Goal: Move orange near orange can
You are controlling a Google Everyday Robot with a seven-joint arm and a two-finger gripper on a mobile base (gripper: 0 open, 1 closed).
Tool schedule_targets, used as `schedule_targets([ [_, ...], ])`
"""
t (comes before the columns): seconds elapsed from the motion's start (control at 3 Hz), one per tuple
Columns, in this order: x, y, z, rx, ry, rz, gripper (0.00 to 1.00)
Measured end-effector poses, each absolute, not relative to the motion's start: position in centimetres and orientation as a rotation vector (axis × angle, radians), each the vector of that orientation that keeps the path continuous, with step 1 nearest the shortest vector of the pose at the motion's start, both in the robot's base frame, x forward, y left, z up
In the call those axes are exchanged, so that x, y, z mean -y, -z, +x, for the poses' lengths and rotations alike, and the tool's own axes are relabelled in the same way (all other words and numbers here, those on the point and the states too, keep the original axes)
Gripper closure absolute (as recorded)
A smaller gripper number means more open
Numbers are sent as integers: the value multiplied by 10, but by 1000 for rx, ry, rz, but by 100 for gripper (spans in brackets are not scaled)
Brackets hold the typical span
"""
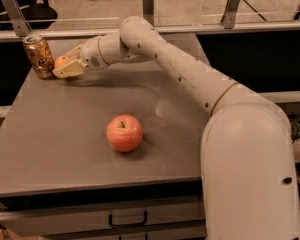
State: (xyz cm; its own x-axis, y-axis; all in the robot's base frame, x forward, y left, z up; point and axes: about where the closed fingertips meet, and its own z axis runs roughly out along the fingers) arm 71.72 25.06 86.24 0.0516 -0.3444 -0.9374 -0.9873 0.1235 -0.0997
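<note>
Pincer: the pale two-finger gripper [60,68] is opening around the small, round, smooth orange [62,61]. The near finger [69,71] runs along the fruit's lower front, and the far finger is hidden behind it.
Task fruit: the orange sits between the opening fingers at the far left of the flat grey table [65,134]. It is just to the right of the orange can, and whether it touches the can or the table top cannot be told.
Can: the upright orange can [38,56], orange-brown aluminium with pale swirls and a silver top rim, stands near the table's far left corner, close to both the left and back edges.
Open room: bare grey surface stretches from the gripper toward the front. The red-pink apple [124,133], stem up, sits mid-table, well apart from the gripper.
Arm: the white arm [190,84] rises from its bulky lower segment at the right, crosses up and left over the table, bends near the back edge, and its wrist points left and slightly downward.
Front edge: a drawer with a dark handle [127,219] sits below it.
</note>
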Motion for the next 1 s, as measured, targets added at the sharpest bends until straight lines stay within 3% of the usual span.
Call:
schedule_targets([
  [0.33,-252,-859,716,-1472,-863,-1371,0],
  [1.0,-220,-878,725,-1491,-793,-1283,0],
])
